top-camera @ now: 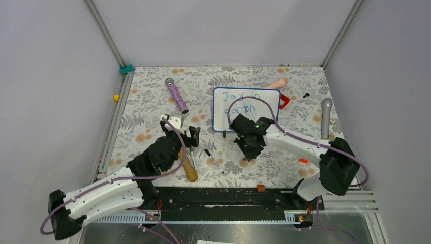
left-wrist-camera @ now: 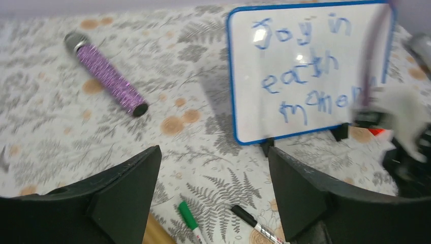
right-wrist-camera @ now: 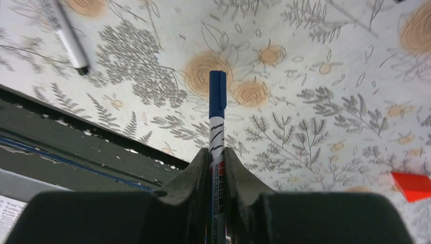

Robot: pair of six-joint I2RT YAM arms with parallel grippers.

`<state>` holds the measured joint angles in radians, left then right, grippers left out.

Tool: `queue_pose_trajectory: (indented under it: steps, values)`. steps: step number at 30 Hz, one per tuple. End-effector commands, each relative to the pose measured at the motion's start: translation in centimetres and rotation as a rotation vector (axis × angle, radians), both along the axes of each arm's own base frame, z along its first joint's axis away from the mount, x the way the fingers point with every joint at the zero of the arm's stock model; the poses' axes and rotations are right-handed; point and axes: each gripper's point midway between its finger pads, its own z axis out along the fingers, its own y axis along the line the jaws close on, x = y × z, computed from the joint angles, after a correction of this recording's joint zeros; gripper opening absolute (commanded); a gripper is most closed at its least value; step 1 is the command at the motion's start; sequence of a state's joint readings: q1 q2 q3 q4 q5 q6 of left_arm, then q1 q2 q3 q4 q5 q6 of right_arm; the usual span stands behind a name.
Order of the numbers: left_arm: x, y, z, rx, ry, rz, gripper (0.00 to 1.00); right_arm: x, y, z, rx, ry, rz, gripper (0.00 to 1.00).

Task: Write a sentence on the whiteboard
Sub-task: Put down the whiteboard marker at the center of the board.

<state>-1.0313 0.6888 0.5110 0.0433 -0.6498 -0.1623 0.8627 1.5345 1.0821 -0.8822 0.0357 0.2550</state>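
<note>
Two arms show from above: my right gripper point(top-camera: 248, 150) sits just near of the upright whiteboard point(top-camera: 246, 109), closer than my left gripper point(top-camera: 183, 133). From the left wrist, my left jaws stand wide and empty; the whiteboard is far-right, the sentence point(left-wrist-camera: 305, 71) in three lines. From the right wrist, I pinch a blue marker point(right-wrist-camera: 217, 107), axis straight ahead; no whiteboard visible.

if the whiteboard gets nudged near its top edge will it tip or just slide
Likely tips: the whiteboard stands propped on only two small black feet at its bottom edge. It looks thin and stiff, so probably light and easily shoved. Its glossy face may be slippery, and touching it could smear the blue writing.
</note>
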Motion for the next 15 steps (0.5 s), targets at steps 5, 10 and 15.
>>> queue_pose_trajectory:
  steps: [5, 10, 15]
  values:
    - [2.6, 3.3, -0.6, -0.147, 0.297, 0.211, 0.87, 5.5, 1.6, 3.6, 0.183, -0.343, 0.009, 0.61]
    - [3.9, 4.6, -1.8, -0.104, 0.437, 0.318, 0.95, 6.4, -1.1, 6.7, 0.234, -0.493, -0.130, 0.99]
    - [5.8, 5.4, -2.5, -0.127, 0.442, 0.358, 0.99, 7.5, -6.4, 9.9, 0.241, -0.748, -0.356, 0.99]
